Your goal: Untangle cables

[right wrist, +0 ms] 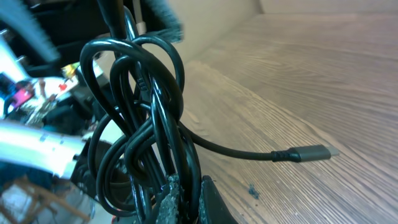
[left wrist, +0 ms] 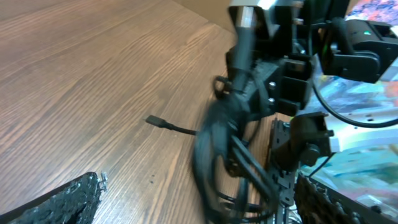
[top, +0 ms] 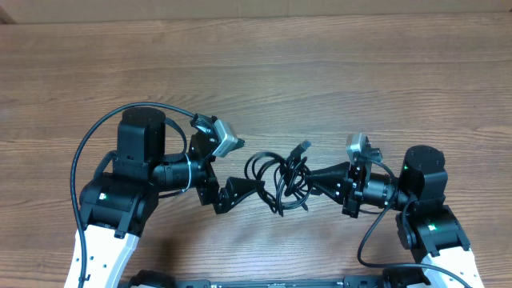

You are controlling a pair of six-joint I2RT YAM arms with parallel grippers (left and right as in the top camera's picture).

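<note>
A tangle of thin black cables (top: 285, 181) hangs between the two grippers at the table's middle, with one plug end (top: 302, 148) sticking out toward the back. My right gripper (top: 312, 178) comes in from the right and is shut on strands of the bundle (right wrist: 149, 124). In the right wrist view its pads (right wrist: 171, 199) pinch a cable, and a silver-tipped plug (right wrist: 308, 153) hangs above the wood. My left gripper (top: 260, 190) stands at the bundle's left side, open. In the left wrist view the left gripper (left wrist: 196, 186) has its fingers (left wrist: 62, 202) spread wide, and the blurred cables (left wrist: 217, 143) pass between them untouched.
The wooden table (top: 256, 72) stretches to the back and both sides. Thicker black arm cables (top: 88, 152) loop round the left arm, and another (top: 368, 240) runs by the right arm. Both arm bases sit at the front edge.
</note>
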